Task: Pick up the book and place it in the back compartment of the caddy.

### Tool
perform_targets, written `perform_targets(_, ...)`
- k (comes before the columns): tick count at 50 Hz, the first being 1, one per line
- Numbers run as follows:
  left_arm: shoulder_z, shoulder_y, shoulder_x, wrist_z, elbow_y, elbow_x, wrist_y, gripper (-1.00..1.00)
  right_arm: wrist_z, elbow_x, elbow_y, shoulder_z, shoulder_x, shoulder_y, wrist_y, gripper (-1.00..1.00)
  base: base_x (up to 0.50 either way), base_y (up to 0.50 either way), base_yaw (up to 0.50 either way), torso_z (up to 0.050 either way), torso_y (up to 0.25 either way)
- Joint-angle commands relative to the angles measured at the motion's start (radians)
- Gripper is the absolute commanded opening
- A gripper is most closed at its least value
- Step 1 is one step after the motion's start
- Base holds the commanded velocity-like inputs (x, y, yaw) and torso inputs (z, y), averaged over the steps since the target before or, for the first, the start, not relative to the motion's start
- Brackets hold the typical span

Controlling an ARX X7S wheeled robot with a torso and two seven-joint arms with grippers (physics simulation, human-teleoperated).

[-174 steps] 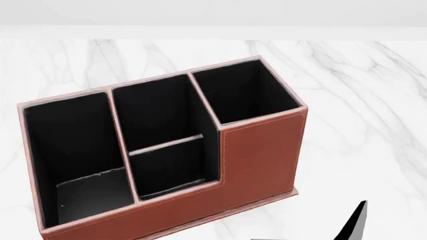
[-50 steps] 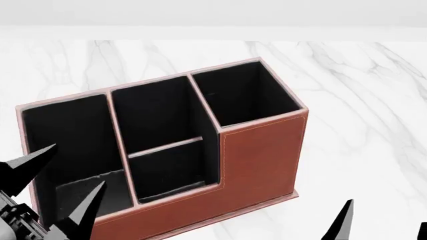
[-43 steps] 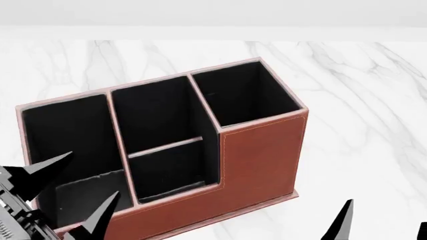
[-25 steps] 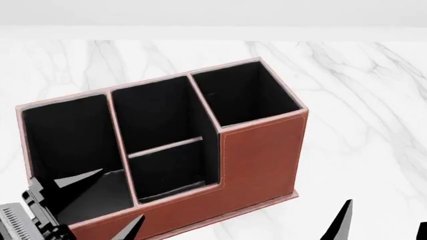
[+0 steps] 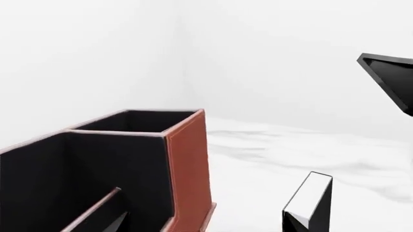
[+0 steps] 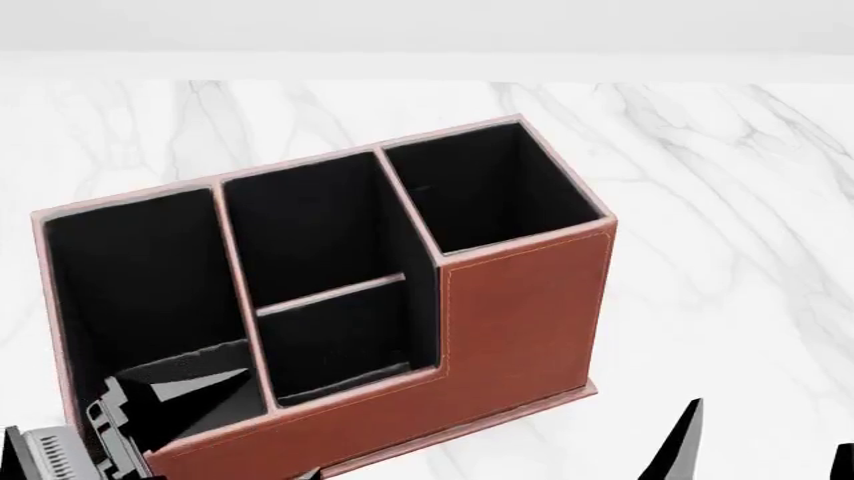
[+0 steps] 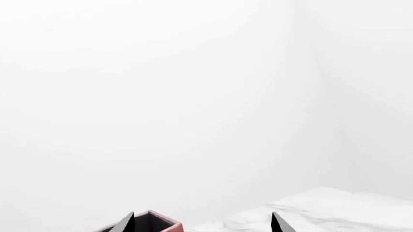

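Observation:
The reddish-brown caddy [image 6: 521, 300] stands mid-table, black inside. Its large tall-walled back compartment [image 6: 340, 335] is at the right end and holds nothing I can see. The book shows in the left wrist view, a white block with a black side, right of the caddy. My left gripper [image 6: 247, 430] is open at the bottom left, one finger [image 6: 180, 385] over the long end cell and the other outside the front wall. In the left wrist view the gripper [image 5: 206, 224] straddles the caddy [image 5: 187, 164]. My right gripper [image 6: 765, 455] is open and empty, right of the caddy; it also shows in the right wrist view [image 7: 203, 224].
White marble table [image 6: 721, 200] lies all round the caddy. A greyish patch [image 6: 214, 358] lies at the bottom of the long end cell; I cannot tell what it is. A black wedge [image 5: 390, 82] enters the left wrist view's edge. A caddy corner [image 7: 154, 224] shows in the right wrist view.
My left gripper came into view and has slid right and towards the near edge along the caddy's long end cell, staying open. The right gripper has shifted a little left; the caddy has not moved.

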Motion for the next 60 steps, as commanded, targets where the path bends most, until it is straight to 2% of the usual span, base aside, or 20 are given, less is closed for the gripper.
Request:
perform_targets(1,0.019,-0.002,0.009,0.024,-0.015,-0.004,-0.001,1.0,0.004,0.0,-0.003,-0.002,0.003,-0.002,0.0,1.0,0.0,0.0,0.0,0.0,0.0)
perform_targets(60,0.148,-0.057,0.081,0.104,-0.094,0.038,-0.052,1.0,0.009,0.003,0.013,-0.017,0.012,0.007,-0.01,1.0,0.0,0.0,0.0,0.0,0.0)
